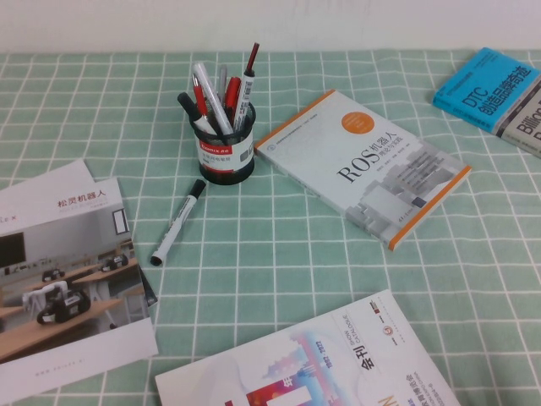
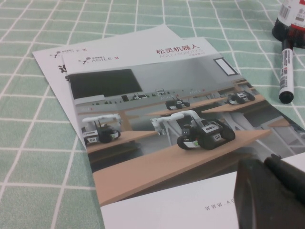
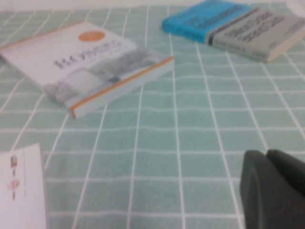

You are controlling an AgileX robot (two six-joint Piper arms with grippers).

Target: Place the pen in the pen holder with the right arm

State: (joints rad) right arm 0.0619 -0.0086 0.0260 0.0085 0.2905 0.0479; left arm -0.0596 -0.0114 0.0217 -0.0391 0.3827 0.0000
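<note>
Left gripper (image 2: 267, 164): out of the high view; it hangs low over the near corner of the brochures (image 1: 68, 271), at the robot's left; jaws closed together, holding nothing.
Right gripper (image 3: 266, 155): out of the high view; it hangs low over bare checked cloth, on the near side of the ROS book (image 1: 363, 165); jaws fully closed and empty.
Worktop (image 1: 338, 271): covered by a green checked cloth; a magazine (image 1: 304, 364) lies at the near edge.
Black-capped marker (image 1: 177, 222): lies flat on the cloth between the brochures and the pen holder (image 1: 226, 156), its cap end just beside the holder's base; it is the task's pen.
Pen holder: stands upright at mid-worktop, just left of the ROS book, label facing the robot; it carries several pens, red, black and pale.
Other pen: the slim pale pen stands inside the holder, leaning toward the robot's left, its upper part clear above the rim.
Blue book (image 1: 490, 89): lies at the far right, well apart from the holder.
Progress: judged incomplete; the pen is still outside the holder and neither gripper carries anything; the right arm has yet to grasp the pen and place it in the holder.
</note>
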